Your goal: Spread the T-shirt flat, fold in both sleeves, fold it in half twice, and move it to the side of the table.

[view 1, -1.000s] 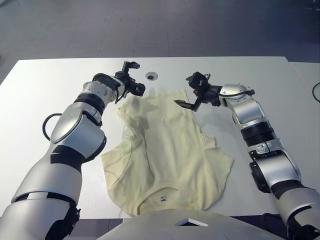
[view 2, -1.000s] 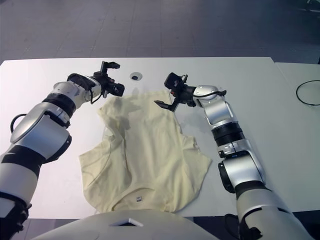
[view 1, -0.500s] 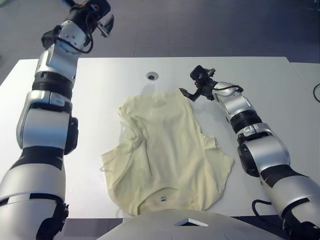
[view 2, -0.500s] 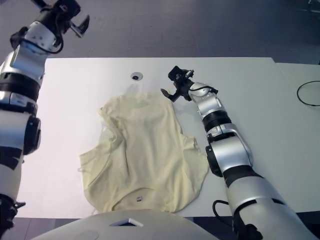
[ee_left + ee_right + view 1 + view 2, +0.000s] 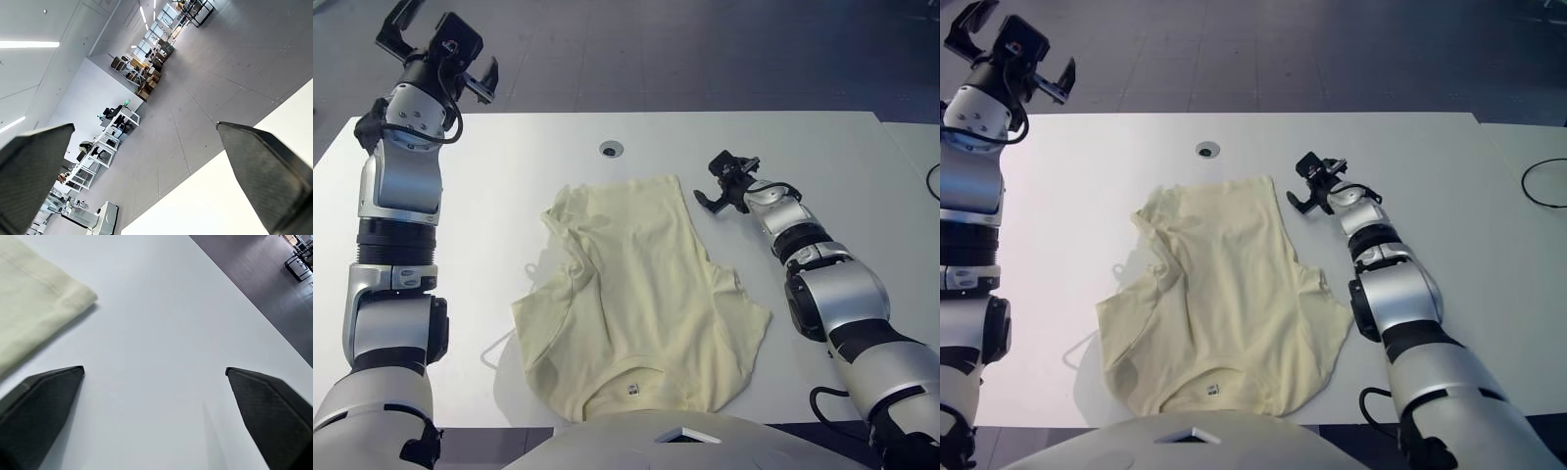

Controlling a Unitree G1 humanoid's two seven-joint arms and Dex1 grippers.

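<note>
A pale yellow cotton T-shirt [image 5: 636,304] lies on the white rectangular table [image 5: 842,147], in the middle and toward the near edge. Its collar is at the near side and its hem at the far side. The left part is wrinkled and bunched. The left gripper [image 5: 440,49] is raised high over the far left corner of the table, its claw released and grasping nothing. The right gripper [image 5: 724,180] is low over the table, just right of the far right corner of the hem, also released and apart from the cloth. A small round grey hole [image 5: 609,149] is in the table beyond the hem
</note>
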